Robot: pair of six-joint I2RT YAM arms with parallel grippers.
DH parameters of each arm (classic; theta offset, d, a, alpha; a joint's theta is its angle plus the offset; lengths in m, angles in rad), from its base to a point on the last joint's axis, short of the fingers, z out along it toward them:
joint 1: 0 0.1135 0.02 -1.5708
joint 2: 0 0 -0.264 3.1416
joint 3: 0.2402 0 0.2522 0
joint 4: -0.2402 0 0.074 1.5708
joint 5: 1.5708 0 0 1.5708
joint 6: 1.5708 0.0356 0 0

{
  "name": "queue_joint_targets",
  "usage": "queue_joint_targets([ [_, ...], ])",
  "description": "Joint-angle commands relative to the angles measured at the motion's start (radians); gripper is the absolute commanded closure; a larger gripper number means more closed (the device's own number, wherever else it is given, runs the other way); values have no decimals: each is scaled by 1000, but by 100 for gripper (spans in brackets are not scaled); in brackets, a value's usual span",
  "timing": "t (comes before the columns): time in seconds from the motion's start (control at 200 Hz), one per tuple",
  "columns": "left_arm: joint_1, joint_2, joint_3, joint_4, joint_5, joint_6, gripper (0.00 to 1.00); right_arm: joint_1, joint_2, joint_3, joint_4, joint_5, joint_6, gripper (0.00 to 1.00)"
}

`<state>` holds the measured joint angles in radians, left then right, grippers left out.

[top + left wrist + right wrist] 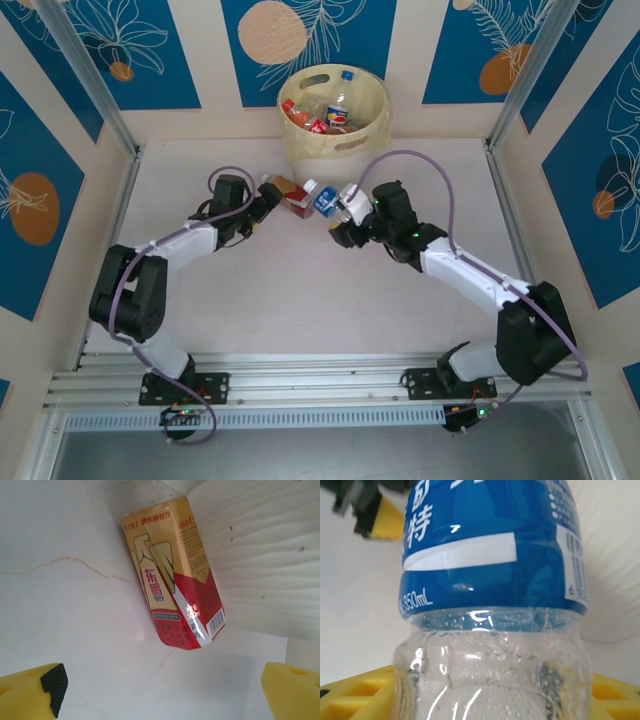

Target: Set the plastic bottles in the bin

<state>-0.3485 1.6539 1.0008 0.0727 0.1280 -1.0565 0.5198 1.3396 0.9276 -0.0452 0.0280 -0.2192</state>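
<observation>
- Left gripper (268,193): jaws spread wide, nothing between them. In the left wrist view its yellow fingers (292,690) sit at the two lower corners with bare table (75,630) in the gap.
- Red-and-gold bottle (291,196) lies on its side on the table just beyond the left fingertips and is not gripped. In the left wrist view the label (175,580) runs slantwise, gold upper part, red lower part with a barcode.
- Right gripper (342,206): closed around the blue-label bottle (325,200). In the right wrist view the clear ribbed body and blue label (490,555) stand between the yellow fingers (355,695).
- The blue-label bottle's white-capped end points toward the red-and-gold bottle; the two are just beside each other at the middle of the table. Cannot tell whether they touch, or whether the held bottle is off the surface.
- Bin (372,100): pale yellow, round, at the far edge of the table, near both grippers. Several bottles lie inside it, among them a red-labelled one (296,113) and a blue-and-red labelled one (337,115).
- Both arms reach inward, their tips facing each other across the two bottles.
</observation>
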Motion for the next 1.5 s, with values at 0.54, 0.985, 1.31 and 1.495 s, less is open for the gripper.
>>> queue_joint_targets([
  [0.54,-13,-88,-77,49,-103,-4,0,-191,-29,215,170,-309,228,58],
  [0.985,12,-96,-85,42,-91,-3,0,-240,402,860,-78,-247,428,56],
  [1.31,34,-94,-99,44,-89,-3,0,-218,798,1459,-448,-101,682,45],
  [1.495,41,-94,-102,44,-82,-1,0,-201,948,1655,-478,-95,772,15],
])
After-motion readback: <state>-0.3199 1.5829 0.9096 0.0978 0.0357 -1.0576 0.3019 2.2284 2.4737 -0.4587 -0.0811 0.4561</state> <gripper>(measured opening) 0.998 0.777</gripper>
